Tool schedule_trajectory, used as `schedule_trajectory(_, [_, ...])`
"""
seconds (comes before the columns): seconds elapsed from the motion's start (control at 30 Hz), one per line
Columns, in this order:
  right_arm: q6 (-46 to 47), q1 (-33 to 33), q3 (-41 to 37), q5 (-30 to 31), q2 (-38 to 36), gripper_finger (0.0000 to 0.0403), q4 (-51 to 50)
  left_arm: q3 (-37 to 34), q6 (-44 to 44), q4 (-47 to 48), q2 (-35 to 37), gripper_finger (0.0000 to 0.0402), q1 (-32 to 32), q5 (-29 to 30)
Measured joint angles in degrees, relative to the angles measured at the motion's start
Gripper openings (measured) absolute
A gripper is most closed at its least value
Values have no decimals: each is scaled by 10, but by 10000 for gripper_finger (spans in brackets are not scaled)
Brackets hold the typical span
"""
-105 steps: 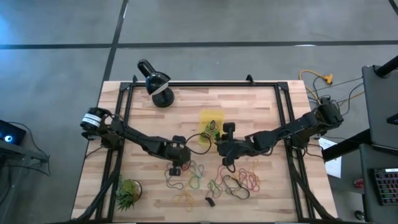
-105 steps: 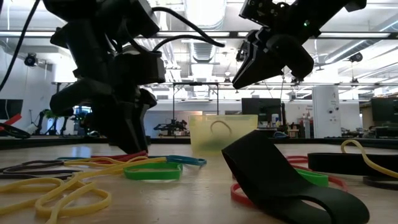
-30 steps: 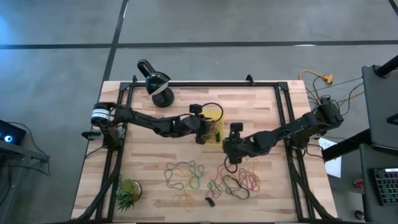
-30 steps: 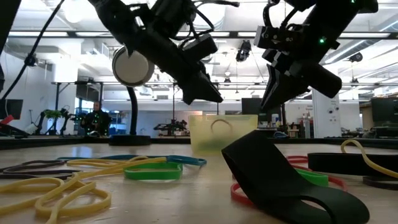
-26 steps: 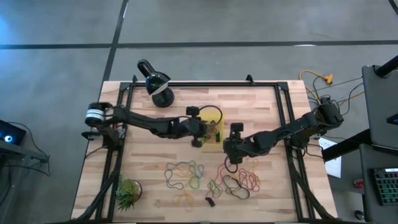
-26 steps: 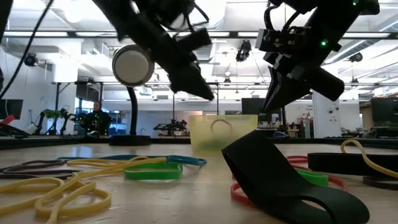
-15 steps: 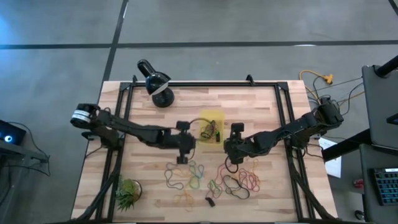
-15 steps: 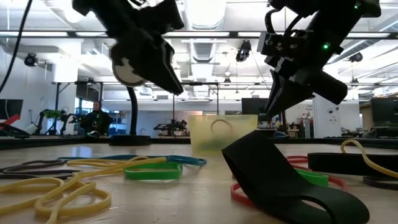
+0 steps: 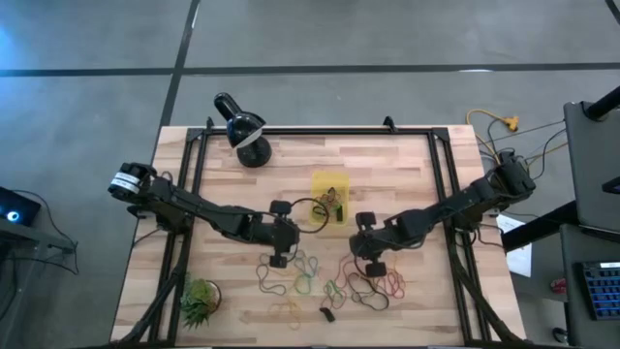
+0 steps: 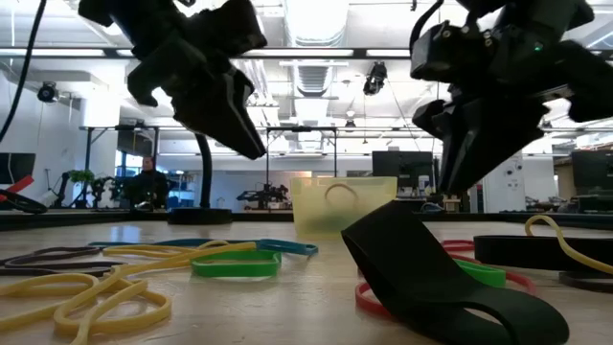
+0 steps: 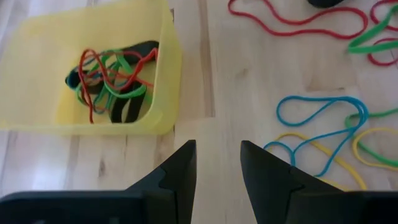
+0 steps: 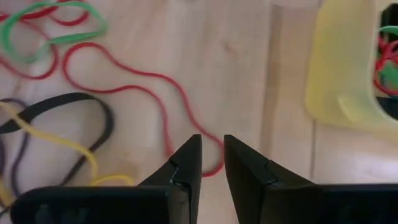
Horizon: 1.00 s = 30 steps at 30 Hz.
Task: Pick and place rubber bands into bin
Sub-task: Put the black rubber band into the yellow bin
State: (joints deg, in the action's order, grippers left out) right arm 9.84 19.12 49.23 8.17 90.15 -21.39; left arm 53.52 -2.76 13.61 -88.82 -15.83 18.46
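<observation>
The yellow bin (image 9: 329,197) sits mid-table and holds a tangle of red, green and black rubber bands (image 11: 109,78). More rubber bands lie loose on the wood nearer the near edge: a blue one (image 11: 317,109), a red loop (image 12: 155,99), and a spread of several colours (image 9: 334,281). My left gripper (image 9: 281,250) hovers open above bare wood, between the bin (image 11: 93,68) and the loose bands. My right gripper (image 9: 369,260) hangs just above the red loop with its fingers a narrow gap apart (image 12: 212,163), and nothing is between them.
A black domed lamp (image 9: 244,126) stands at the far left of the table, and a small spiky green plant (image 9: 199,299) at the near left corner. A wide black band (image 10: 421,268) lies close to the low camera. Black frame rails run along both table sides.
My left gripper has come higher and hardly moved across the table. My right gripper has shifted a little toward the near edge and dropped closer to the red loop. A red band that was by my left gripper has gone from the table; the other bands have stayed put.
</observation>
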Motion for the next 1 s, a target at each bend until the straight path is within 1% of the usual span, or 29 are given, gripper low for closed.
schedule_trajectory(0.2, [40,32,0,-44,0,61,0,-5,-14,3,0,109,0,0])
schedule_trajectory(0.3, [62,54,0,-44,0,61,12,-5,-14,2,0,109,0,0])
schedule_trajectory(0.37, [66,70,-1,-44,0,61,38,-5,-14,0,0,109,0,0])
schedule_trajectory(0.47, [59,92,-1,-36,0,61,78,-5,-14,0,0,109,0,0])
schedule_trajectory(0.6, [47,102,-1,-2,7,61,101,-5,-14,-2,0,109,0,0])
schedule_trajectory(0.83, [34,101,1,3,61,61,101,-5,-14,-11,0,109,-1,0])
schedule_trajectory(1.0, [31,101,2,6,73,61,98,-5,-14,-11,0,109,-4,-1])
